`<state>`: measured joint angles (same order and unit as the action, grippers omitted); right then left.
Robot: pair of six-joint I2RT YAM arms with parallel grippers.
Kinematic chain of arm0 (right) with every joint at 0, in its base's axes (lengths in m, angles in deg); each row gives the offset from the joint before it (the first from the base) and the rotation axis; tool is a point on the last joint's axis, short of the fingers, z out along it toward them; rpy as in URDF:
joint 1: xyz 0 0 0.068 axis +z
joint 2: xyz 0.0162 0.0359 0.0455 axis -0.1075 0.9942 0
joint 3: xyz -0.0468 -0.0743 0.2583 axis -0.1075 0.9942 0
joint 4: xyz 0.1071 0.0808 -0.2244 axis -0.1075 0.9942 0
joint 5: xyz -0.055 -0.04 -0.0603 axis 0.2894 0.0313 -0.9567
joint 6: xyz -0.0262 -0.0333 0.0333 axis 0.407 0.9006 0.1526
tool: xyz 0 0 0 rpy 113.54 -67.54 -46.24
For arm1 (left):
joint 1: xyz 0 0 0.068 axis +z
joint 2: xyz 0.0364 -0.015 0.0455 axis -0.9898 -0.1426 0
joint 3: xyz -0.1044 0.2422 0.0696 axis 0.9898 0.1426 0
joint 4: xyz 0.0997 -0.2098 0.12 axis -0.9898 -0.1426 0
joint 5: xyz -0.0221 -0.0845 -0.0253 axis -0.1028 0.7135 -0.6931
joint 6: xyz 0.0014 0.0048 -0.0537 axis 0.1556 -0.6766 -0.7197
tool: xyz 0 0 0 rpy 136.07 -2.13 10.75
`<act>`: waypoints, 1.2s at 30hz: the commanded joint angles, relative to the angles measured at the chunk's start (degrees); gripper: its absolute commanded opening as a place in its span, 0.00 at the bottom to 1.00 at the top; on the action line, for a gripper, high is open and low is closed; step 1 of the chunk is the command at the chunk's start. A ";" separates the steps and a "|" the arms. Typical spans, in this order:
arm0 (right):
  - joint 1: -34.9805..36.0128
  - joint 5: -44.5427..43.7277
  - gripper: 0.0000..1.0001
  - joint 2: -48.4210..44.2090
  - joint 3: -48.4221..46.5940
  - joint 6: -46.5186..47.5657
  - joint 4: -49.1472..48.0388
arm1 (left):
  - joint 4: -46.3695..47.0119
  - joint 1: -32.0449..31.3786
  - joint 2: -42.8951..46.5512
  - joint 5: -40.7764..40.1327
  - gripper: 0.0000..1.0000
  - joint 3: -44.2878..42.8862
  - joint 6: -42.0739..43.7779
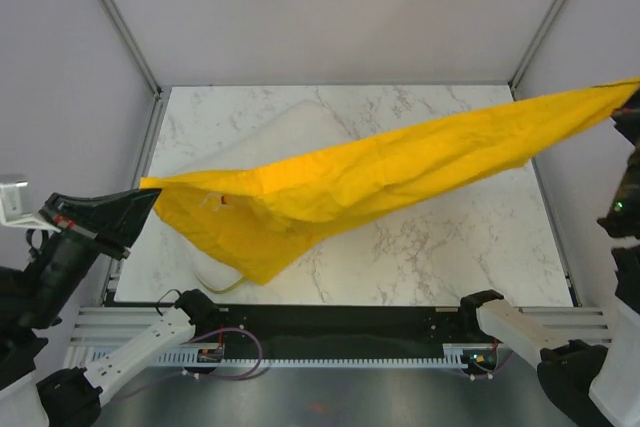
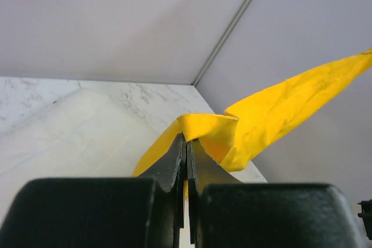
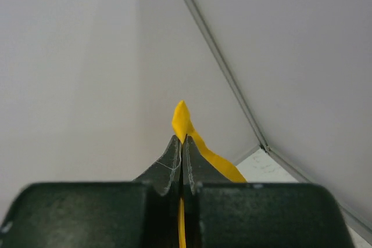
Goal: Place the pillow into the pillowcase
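The yellow pillowcase (image 1: 400, 172) hangs stretched in the air across the table, from lower left to upper right. My left gripper (image 1: 150, 195) is shut on its left corner (image 2: 206, 129). My right gripper (image 1: 630, 97) is shut on its right corner (image 3: 181, 117), high at the right edge. The white pillow (image 1: 265, 142) lies flat on the marble table (image 1: 450, 247) at the left, partly hidden under the cloth; it also shows in the left wrist view (image 2: 70, 137). The print on the case is partly visible.
Pale enclosure walls with metal corner posts (image 1: 115, 17) surround the table. A black rail (image 1: 340, 322) runs along the near edge between the arm bases.
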<state>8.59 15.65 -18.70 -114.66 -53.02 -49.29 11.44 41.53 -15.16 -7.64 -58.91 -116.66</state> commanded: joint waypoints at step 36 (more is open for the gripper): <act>-32.61 25.86 0.02 39.03 14.46 -20.32 -10.56 | 41.42 21.81 -52.41 10.68 0.02 10.56 -10.94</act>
<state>-24.13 38.31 15.42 -94.23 -69.26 -54.34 44.20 63.30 -63.57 1.36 -45.18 -125.12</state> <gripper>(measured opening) 0.014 0.032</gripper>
